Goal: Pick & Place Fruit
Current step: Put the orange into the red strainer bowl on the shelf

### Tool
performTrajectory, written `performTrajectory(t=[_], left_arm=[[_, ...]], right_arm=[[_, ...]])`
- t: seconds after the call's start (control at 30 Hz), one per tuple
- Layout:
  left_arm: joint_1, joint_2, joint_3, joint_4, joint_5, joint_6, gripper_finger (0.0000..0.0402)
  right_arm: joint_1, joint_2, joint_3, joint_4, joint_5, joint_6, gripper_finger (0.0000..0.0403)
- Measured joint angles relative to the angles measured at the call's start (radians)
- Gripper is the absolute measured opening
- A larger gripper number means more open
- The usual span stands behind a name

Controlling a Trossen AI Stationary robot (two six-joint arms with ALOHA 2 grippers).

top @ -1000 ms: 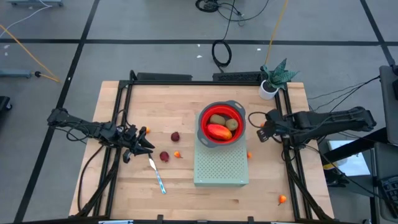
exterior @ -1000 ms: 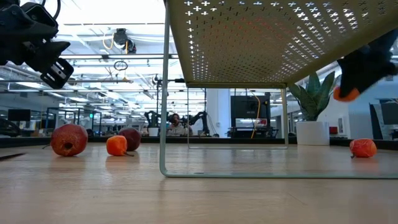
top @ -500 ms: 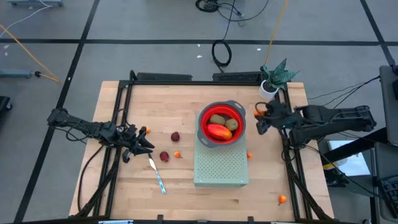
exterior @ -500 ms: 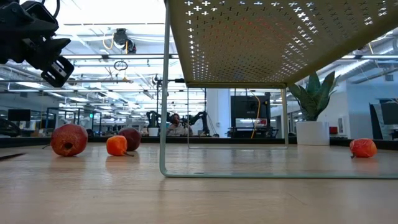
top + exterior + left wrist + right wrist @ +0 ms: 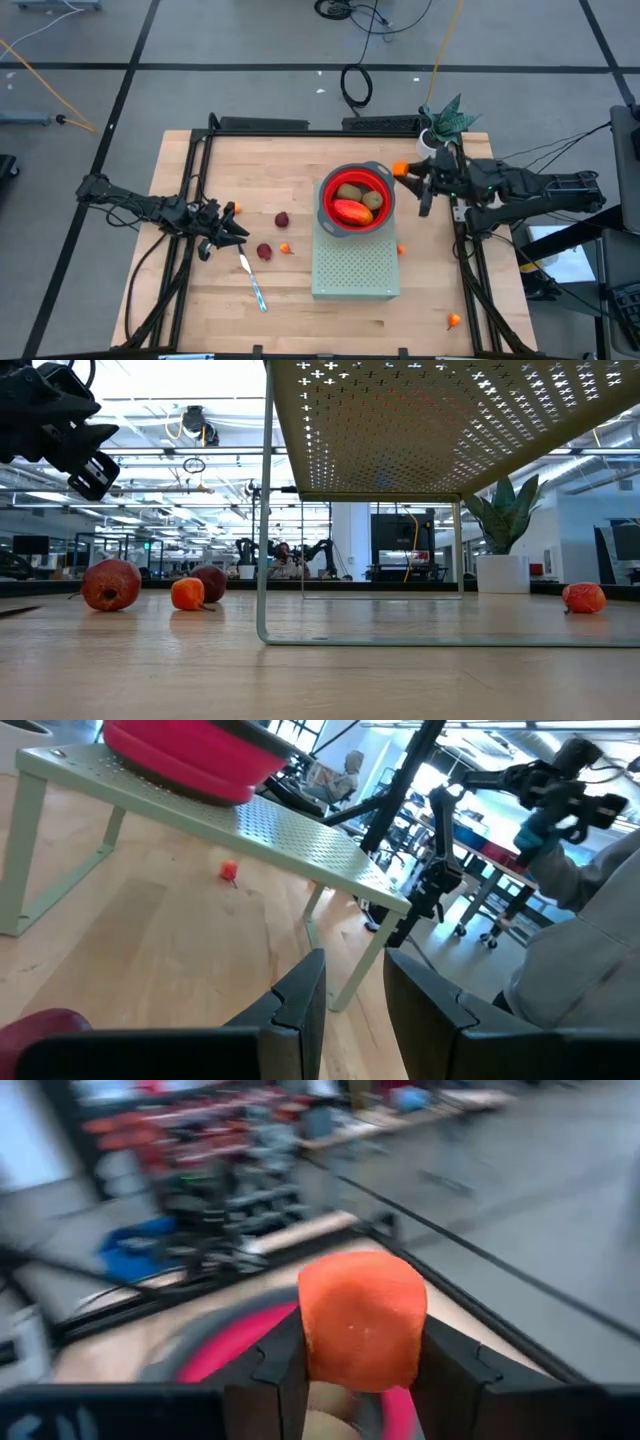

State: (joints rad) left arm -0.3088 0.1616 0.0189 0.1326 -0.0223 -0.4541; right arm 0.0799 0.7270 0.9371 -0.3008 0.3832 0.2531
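High: right gripper (image 5: pixel 403 170) jaws clamped on a tiny orange ball fruit (image 5: pixel 399 168), just beside the red collapsible bowl (image 5: pixel 356 198) rim. Left gripper (image 5: pixel 226 232) over the desk (image 5: pixel 250 170), dark red ball fruit (image 5: pixel 264 251) near it.

Low: right gripper unseen.

Left wrist: jaws slightly apart, empty.

Right wrist: orange ball (image 5: pixel 362 1318) fills the jaws, bowl beyond. No readable writing.

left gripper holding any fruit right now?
No. The left gripper has only bare gap between its dark fingers, with a dark red ball fruit lying beside them.
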Motion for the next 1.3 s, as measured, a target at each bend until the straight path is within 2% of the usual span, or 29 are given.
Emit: performTrajectory(t=[0.23, 0.43, 0.6, 0.7, 0.97, 1.3], left_arm=[[0.000, 0.000, 0.000, 0.000, -0.032, 0.014, 0.0102], [0.000, 0.000, 0.000, 0.000, -0.032, 0.014, 0.0102], [0.000, 0.000, 0.000, -0.001, -0.032, 0.014, 0.0102], [-0.001, 0.000, 0.000, -0.001, -0.032, 0.013, 0.0102], [0.000, 0.001, 0.000, -0.001, -0.034, 0.083, 0.0102], [0.000, 0.002, 0.000, -0.002, -0.058, 0.102, 0.0102]], right_arm=[[0.000, 0.001, 0.000, 0.110, -0.363, -0.311, 0.0128], [0.000, 0.001, 0.000, 0.186, -0.537, -0.496, 0.0128], [0.000, 0.001, 0.000, 0.308, -0.689, -0.582, 0.0128], [0.000, 0.002, 0.000, 0.428, -0.729, -0.569, 0.0128], [0.000, 0.022, -0.001, 0.739, -0.729, -0.416, 0.0128], [0.000, 0.085, -0.001, 0.825, -0.722, -0.403, 0.0132]])
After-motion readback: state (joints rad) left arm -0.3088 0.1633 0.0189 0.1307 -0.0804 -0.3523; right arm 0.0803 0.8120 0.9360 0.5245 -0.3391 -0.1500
